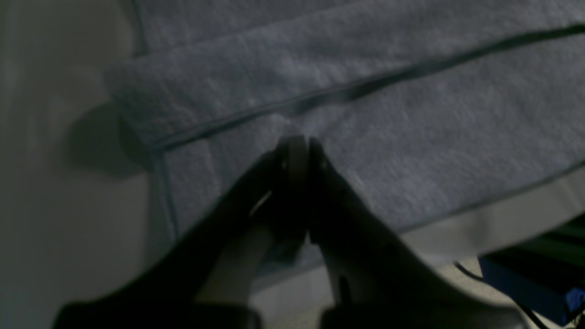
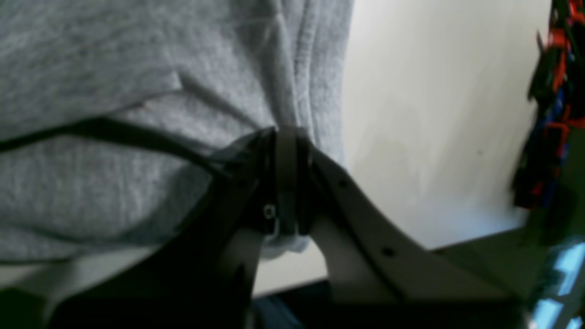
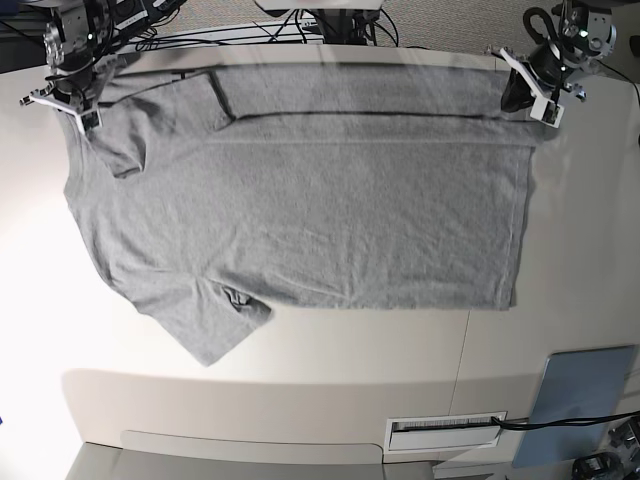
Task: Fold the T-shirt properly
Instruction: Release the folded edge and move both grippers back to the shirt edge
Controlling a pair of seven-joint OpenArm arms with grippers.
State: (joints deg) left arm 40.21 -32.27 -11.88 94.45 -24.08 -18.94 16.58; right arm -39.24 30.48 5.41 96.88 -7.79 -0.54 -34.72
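White tabletop (image 3: 580, 250), grey T-shirt (image 3: 320, 210) lying long-ways left to right; I've got left gripper (image 3: 528, 92) and right gripper (image 3: 72, 100) pinching its top-edge corners, so the fold goes toward frame bottom.

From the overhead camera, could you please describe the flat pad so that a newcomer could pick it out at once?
Start at the pale table, most of it covered by the spread grey T-shirt. Go to the table's lower right corner in the base view, well clear of the shirt's hem. There lies the pad: a flat grey-blue rectangle, smooth and straight-edged, unlike the big, soft, wrinkled shirt.
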